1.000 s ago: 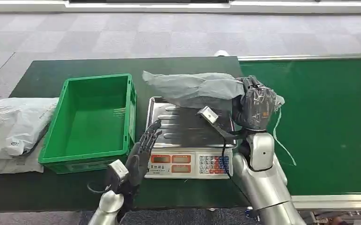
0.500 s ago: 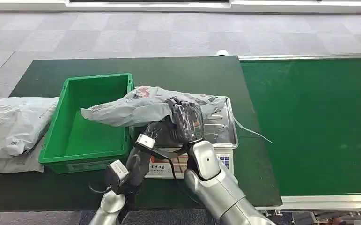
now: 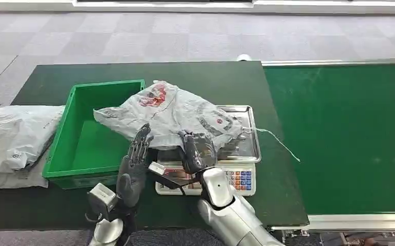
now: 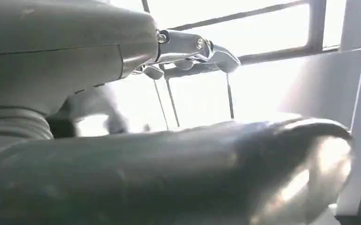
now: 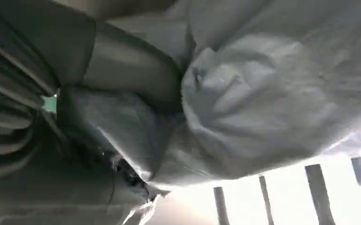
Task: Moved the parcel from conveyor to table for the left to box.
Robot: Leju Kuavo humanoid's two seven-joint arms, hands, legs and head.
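The right robot hand [image 3: 198, 151] has its dark fingers curled around the near edge of the crumpled grey plastic parcel bag with red print [image 3: 169, 115], gripping it. In the right wrist view the bunched grey film [image 5: 262, 93] presses straight against the thumb and palm, so the fingertips themselves are hidden under the folds. The parcel lies draped across the steel weighing pan of the white electronic scale [image 3: 246, 146] and reaches left over the right-hand rim of the green plastic crate [image 3: 69, 133]; whether it rests on the rim or hangs just above it cannot be told. The left robot hand [image 3: 133, 164] stands upright just beside the parcel's near left edge, its fingers straight, slightly apart and holding nothing; whether the fingertips touch the bag is unclear. The scale's keypad is partly covered by the right forearm. On the dark green surface [image 3: 46, 82], a pale grey bag [image 3: 11, 138] lies left of the crate, cut off by the frame edge. The green conveyor belt [image 3: 349, 138] runs along the right.
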